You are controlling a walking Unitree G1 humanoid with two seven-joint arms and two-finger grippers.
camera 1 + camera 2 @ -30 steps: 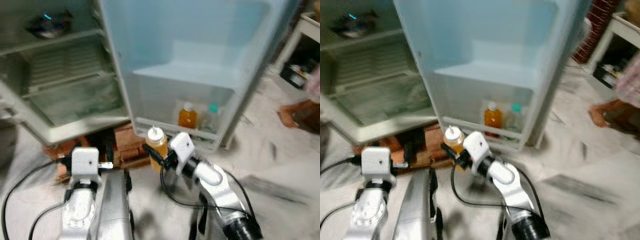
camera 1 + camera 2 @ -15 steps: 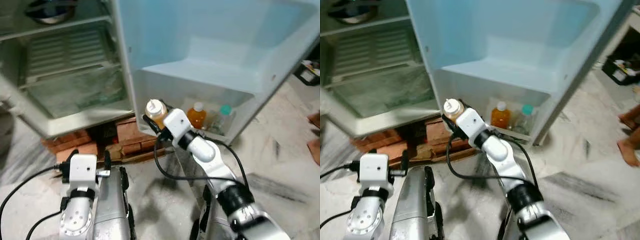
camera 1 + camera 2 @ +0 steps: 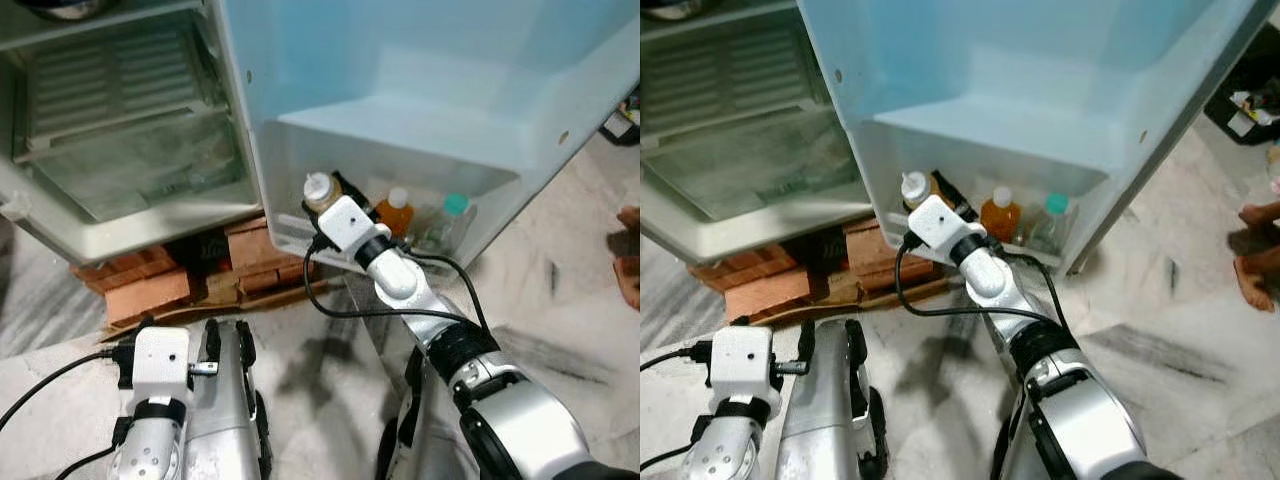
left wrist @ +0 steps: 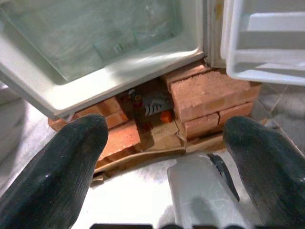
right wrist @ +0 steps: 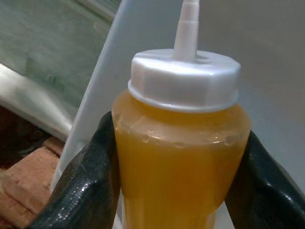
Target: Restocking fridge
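Right gripper [image 3: 325, 197] clenched on a squeeze bottle [image 3: 317, 190], one black finger [image 5: 88, 176] pressing each flank, held upright at the near end of the fridge door's bottom shelf [image 3: 290, 232]. Just beyond the gripper on that shelf: an orange juice bottle [image 3: 396, 210] with a white cap, then a clear bottle [image 3: 449, 215] with a green cap.

Likely trouble: bottle base catching the shelf's front rail if lowered too soon, tipping it outward onto the floor; or nudging the juice bottle if carried too far along. Soft sides may also bulge under the squeeze and slip.

Bottle itself: translucent plastic full of amber-yellow liquid, a few bubbles near the shoulder, white screw cap with a slim nozzle.

Left gripper [image 4: 167, 157] spread wide, idle, low before the bricks [image 4: 209, 98] under the fridge.
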